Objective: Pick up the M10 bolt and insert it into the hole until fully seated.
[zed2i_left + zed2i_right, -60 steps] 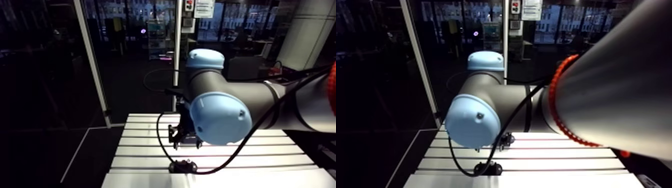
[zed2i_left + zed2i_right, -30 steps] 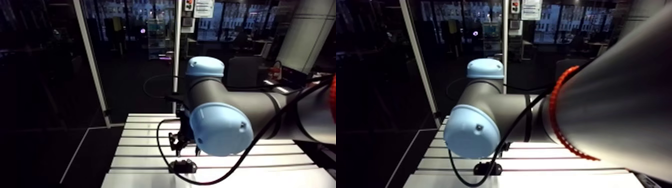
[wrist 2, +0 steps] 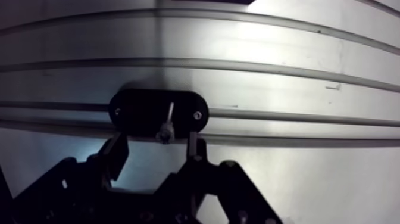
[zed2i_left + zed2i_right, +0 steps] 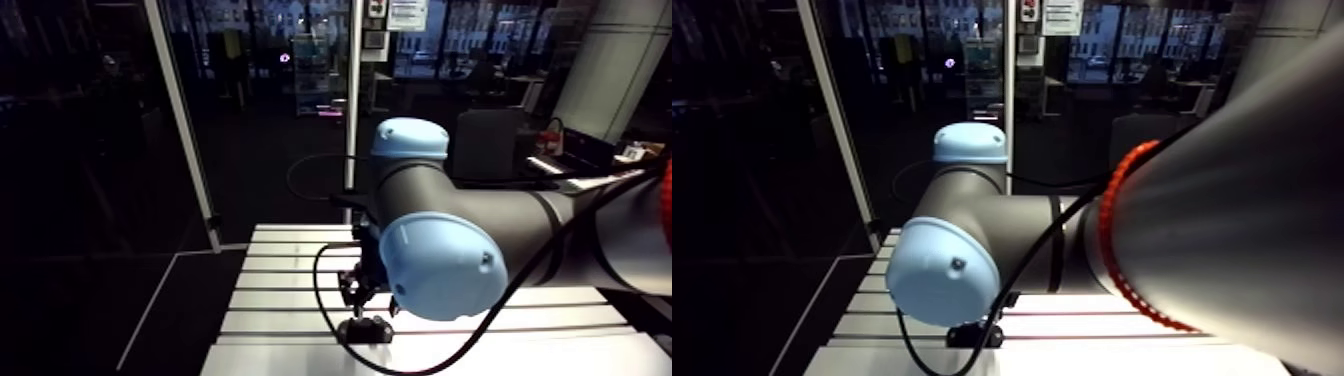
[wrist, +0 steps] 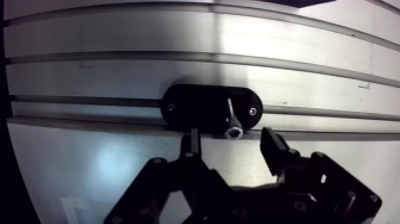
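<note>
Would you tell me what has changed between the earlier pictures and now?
The claw has come down closer to the black oval block carrying the silver bolt. It is open, flanking the bolt's head and gripping nothing. The block stays in place on the slotted aluminium table.

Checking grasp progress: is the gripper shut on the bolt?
No, the gripper is open, with clear gaps on both sides of the bolt, which stands upright in the black oval block.
</note>
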Controlling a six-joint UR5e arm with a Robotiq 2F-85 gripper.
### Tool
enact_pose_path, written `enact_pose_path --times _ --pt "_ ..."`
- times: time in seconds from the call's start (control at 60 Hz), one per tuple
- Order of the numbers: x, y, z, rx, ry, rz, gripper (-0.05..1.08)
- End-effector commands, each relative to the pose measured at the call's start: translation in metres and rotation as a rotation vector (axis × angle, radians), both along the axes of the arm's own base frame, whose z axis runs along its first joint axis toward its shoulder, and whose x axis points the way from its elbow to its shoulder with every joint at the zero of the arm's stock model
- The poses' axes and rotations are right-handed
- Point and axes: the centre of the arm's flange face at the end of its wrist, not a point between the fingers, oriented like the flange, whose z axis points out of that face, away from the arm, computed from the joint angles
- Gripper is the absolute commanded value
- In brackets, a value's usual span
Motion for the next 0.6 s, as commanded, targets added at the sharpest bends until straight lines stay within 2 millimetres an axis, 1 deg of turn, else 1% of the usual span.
enact_pose_path --times 0.017,0.6 --pt "-0.0010 0.0019 -0.0044 0.009 -0.007 -0.003 0.40" --pt "-0.0007 0.0022 -0.0088 0.012 -0.019 -0.003 0.44"
